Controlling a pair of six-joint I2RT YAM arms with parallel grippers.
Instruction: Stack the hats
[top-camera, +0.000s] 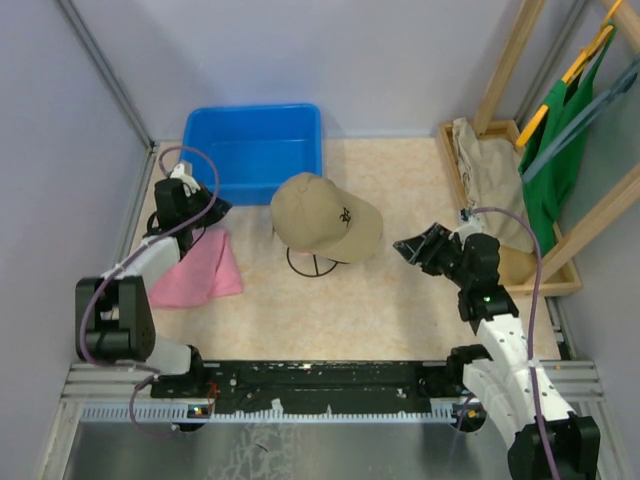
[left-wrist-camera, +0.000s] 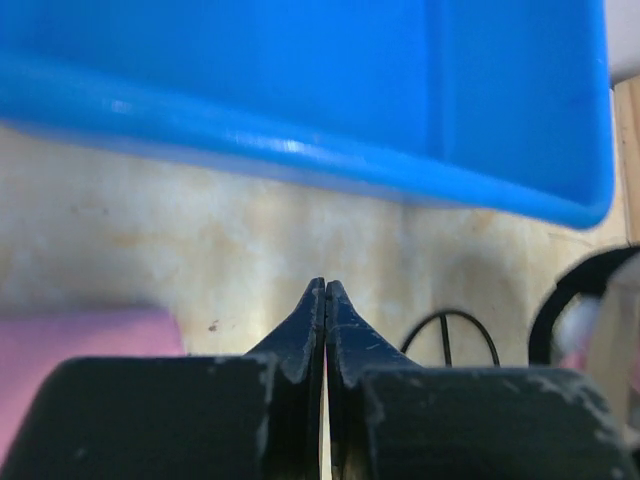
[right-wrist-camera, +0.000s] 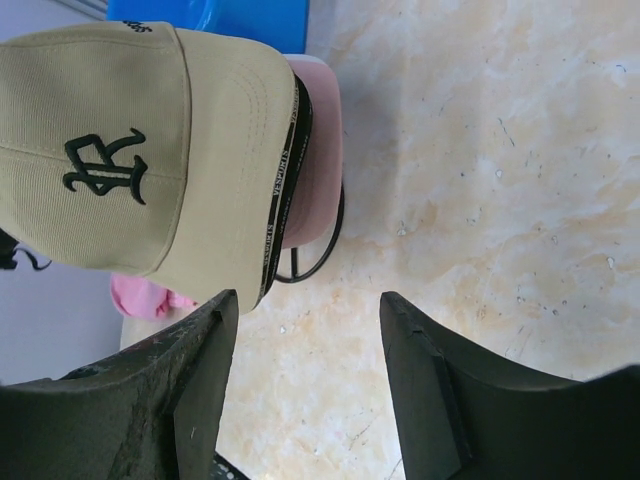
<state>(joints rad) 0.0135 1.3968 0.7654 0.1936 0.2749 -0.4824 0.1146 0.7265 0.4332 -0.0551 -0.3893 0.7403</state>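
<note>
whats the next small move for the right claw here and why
Probably ease the right claw back, clear of the tan cap. Its jaws stand open and empty, apart from the cap, which already sits on top, over a pink brim on the wire stand.

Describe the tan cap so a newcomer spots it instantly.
Start at the blue bin at the back. Just in front, the tan cap tops a black wire stand. Domed with a black logo, unlike the flat pink cloth to its left.
</note>
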